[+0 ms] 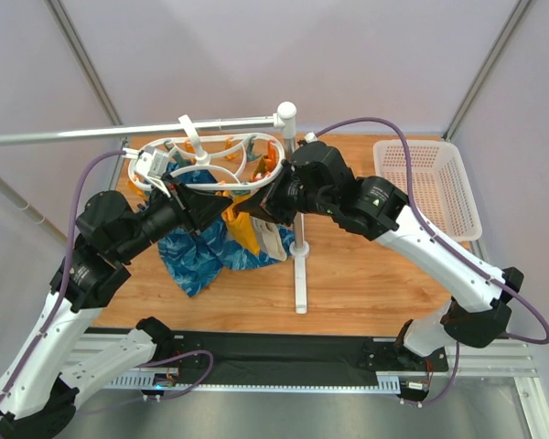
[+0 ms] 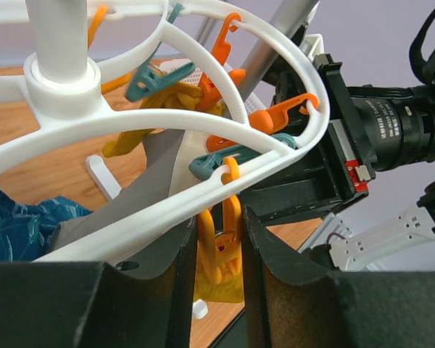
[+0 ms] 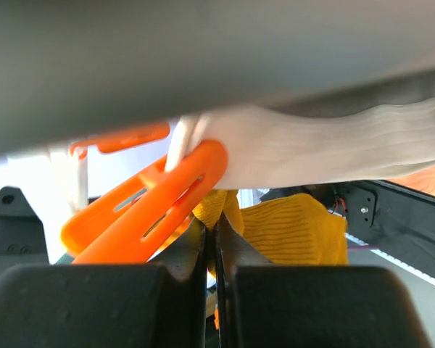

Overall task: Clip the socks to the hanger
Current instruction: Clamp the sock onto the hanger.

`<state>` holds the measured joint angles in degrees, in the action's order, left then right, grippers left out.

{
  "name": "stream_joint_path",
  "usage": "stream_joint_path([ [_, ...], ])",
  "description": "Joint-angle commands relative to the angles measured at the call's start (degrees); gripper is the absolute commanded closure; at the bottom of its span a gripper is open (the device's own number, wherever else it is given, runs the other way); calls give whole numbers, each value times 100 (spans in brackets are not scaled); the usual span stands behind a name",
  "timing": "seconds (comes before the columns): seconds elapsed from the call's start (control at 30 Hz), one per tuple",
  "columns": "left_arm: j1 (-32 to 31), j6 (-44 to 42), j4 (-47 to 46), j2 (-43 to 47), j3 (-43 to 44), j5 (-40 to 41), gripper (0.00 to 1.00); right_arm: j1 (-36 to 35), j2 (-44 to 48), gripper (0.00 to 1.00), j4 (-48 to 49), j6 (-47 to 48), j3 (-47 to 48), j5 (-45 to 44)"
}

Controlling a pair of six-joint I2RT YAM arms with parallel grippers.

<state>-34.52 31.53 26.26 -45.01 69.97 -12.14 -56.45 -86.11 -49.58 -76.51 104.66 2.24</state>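
from where i stand the hanger (image 2: pixel 123 221) hangs by its hook from the grey rail (image 1: pixel 119 133), rings lying roughly level, clips dangling underneath. both arms crowd in under its near side.

the left gripper (image 2: pixel 219 239) is partly closed, its fingers (image 2: pixel 185 275) either side of one orange clip (image 2: pixel 229 190) and pressing on it. the right gripper (image 3: pixel 211 228) is closed tight, and it looks to be pinching the top edge of a mustard sock (image 3: pixel 297 225) just below the clips, though the bite is too thin to be sure of.

what worries me: the hanger is free to swing, so any push from either arm could carry the clip's mouth off the fabric. the clip could also slip out of the left fingers and snap shut with nothing in it, or shut on the right fingertips. with so little sock pinched, a tug could pull it loose onto the blue cloth (image 1: pixel 197 261).

the clip hangs with its long axis near vertical, mouth down. the sock drapes downward from the pinch, long axis also about vertical; which end is up i cannot tell.
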Motion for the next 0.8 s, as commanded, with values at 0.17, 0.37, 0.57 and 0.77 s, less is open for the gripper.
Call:
stream_joint_path([
  [0.17,-81,-252,72,-78,-98,-201,100,-130,489,100,581,-110,-516,611],
  [0.37,-81,-270,99,-104,-89,-166,100,-130,648,100,678,-127,-693,655],
  [0.57,-81,-217,72,-174,-89,-280,100,-139,577,100,897,-180,-754,778],
  [0.77,-81,-200,55,-95,-133,-298,100,-112,490,100,1003,-250,-781,699],
])
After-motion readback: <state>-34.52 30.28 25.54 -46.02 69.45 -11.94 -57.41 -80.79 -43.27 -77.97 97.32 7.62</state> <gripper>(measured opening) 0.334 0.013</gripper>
